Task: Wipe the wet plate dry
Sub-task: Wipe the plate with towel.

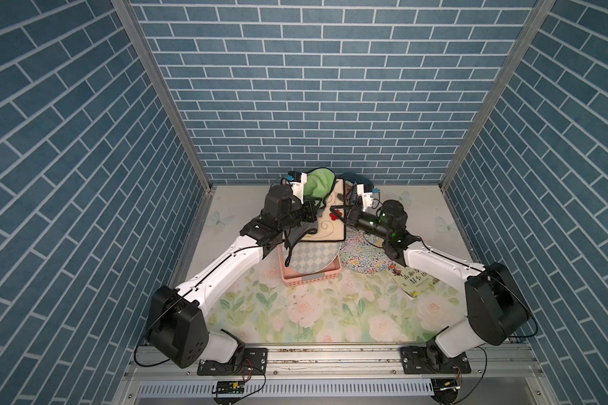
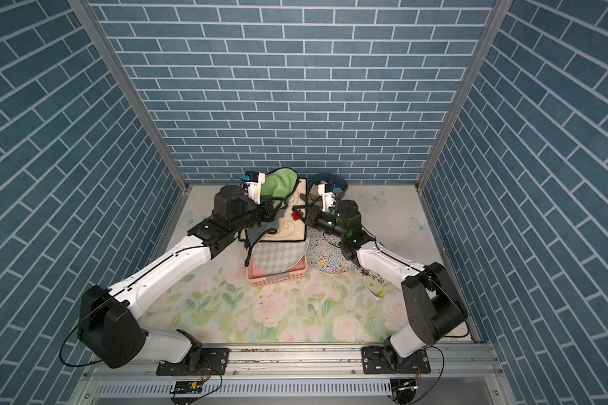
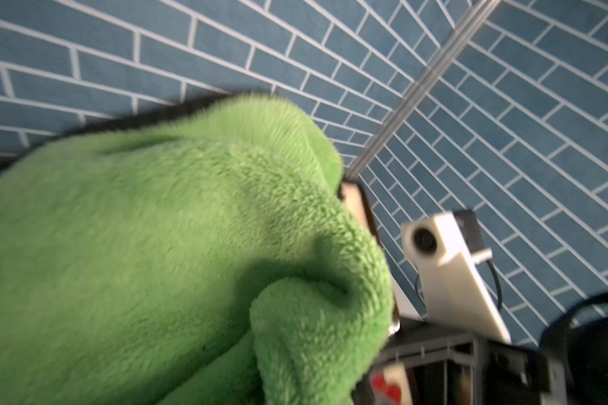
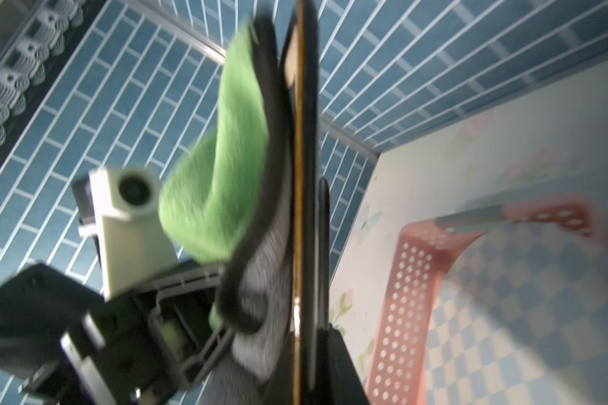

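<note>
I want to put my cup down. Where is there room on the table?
The biggest bare patch of the flowery table is in front, between the pink basket and the front rail. The back right corner, beside the blue bowl, is bare too. The middle back is crowded: basket, bowl, and the square plate and green cloth held up there.

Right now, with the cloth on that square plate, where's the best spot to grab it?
Probably its thin side edge, from the robot's right, as the right gripper does. The square plate is held up and the left gripper presses the green cloth on its face, leaving the rim free.
</note>
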Controlling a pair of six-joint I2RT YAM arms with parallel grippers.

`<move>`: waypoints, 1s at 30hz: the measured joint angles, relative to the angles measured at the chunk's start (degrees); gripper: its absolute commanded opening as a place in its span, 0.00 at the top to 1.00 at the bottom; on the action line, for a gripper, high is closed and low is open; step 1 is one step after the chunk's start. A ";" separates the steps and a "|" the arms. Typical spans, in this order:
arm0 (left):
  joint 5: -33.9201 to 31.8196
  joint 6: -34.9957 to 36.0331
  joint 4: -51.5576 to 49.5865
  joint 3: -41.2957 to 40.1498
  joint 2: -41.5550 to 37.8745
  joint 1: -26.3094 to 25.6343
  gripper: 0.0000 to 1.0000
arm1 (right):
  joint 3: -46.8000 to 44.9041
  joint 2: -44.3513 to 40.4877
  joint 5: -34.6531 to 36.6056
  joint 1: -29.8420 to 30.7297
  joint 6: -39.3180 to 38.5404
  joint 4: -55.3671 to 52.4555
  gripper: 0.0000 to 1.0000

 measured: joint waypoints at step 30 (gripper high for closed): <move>1.73 -9.11 2.75 -4.04 0.11 6.80 1.00 | -3.43 -1.44 8.66 -0.52 -1.40 1.55 1.00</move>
